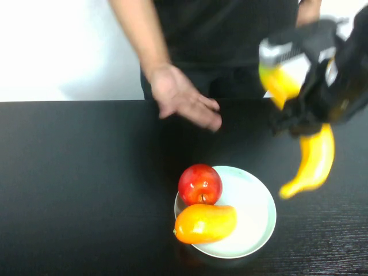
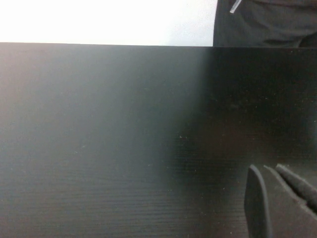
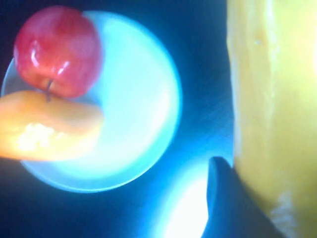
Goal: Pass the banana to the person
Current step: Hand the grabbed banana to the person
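The banana [image 1: 315,164] is long, curved and yellow. It hangs in the air at the right side of the table, above the surface, and it fills one side of the right wrist view [image 3: 272,99]. My right gripper [image 1: 305,115] is shut on the banana's middle; one dark finger [image 3: 223,198] presses against its side. The person [image 1: 230,34] in a black shirt stands behind the table with an open hand [image 1: 187,100] held out over the far middle, left of the banana. My left gripper [image 2: 267,171] is shut and empty, low over bare table.
A white plate [image 1: 256,218] sits at the front middle. It holds a red apple [image 1: 200,184] and a plump orange-yellow fruit [image 1: 205,223]. Both also show in the right wrist view, left of the banana. The table [image 1: 86,190] is black.
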{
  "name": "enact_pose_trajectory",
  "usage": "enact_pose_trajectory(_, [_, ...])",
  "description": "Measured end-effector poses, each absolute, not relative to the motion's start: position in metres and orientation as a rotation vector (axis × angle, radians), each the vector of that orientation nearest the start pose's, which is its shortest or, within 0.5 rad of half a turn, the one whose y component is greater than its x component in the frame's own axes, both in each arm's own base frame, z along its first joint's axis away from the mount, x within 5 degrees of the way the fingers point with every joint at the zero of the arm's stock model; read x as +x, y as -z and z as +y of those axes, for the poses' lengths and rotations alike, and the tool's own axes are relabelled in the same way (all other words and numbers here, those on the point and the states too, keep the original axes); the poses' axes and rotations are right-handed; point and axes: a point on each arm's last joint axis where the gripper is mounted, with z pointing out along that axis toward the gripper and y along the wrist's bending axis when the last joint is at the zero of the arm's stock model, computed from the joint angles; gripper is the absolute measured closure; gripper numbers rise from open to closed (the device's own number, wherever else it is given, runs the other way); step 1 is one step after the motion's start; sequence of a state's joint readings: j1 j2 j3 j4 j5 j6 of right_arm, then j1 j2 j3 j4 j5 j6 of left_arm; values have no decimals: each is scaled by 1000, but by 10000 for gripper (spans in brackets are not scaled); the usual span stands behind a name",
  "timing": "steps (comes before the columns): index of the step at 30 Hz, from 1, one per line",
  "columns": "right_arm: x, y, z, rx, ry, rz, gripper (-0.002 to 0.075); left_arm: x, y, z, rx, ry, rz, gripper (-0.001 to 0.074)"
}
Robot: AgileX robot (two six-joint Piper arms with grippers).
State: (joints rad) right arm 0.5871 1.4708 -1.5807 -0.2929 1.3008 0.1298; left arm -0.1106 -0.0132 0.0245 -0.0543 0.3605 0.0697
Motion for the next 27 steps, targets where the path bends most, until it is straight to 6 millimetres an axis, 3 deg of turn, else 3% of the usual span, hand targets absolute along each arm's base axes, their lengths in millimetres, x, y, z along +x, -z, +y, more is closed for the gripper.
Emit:
enact_pose_trajectory(2, [261, -421, 143, -786, 185, 2414, 733, 52, -173, -8, 133, 82, 1851, 738])
enact_pose_trajectory(6, [274, -439, 156, -1097, 270, 2232, 733, 52, -173, -8, 133, 82, 1851, 738])
enact_pose_trajectory(14, [304, -431, 206, -1676, 446, 1871, 733, 52, -173, -8, 133, 82, 1851, 738])
enact_pose_trajectory(20, [323, -415, 246, -1796, 463, 1734, 733, 52, -173, -8, 133, 82, 1851, 738])
enact_pose_trajectory(27, [341, -388, 270, -1822, 402, 1728, 733, 52, -173, -8, 133, 82, 1851, 738])
